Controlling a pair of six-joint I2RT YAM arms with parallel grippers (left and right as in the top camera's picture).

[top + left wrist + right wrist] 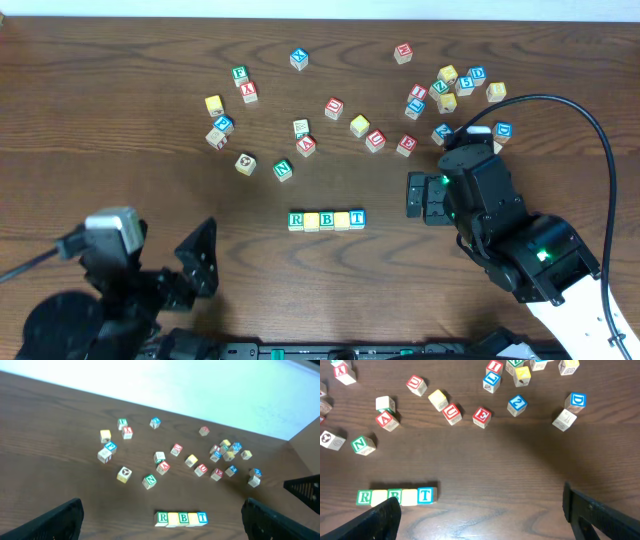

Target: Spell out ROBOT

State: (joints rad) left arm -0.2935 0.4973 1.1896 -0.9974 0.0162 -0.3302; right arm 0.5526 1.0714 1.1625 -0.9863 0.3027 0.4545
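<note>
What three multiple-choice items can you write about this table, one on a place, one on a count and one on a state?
1. In the overhead view, where is the green N cube relative to the row of cubes?
A. Above it, to the left
B. At its right end
C. On top of it

2. How many cubes form the row?
A. Three
B. Five
C. Seven

3. How are the left gripper and the right gripper?
A. Both shut on cubes
B. Only the left open
C. Both open and empty

Answers:
1 A: it lies apart, up and left of the row's left end.
2 B: five tops stand side by side.
3 C: each wrist view shows fingers wide apart with nothing between them.
</note>
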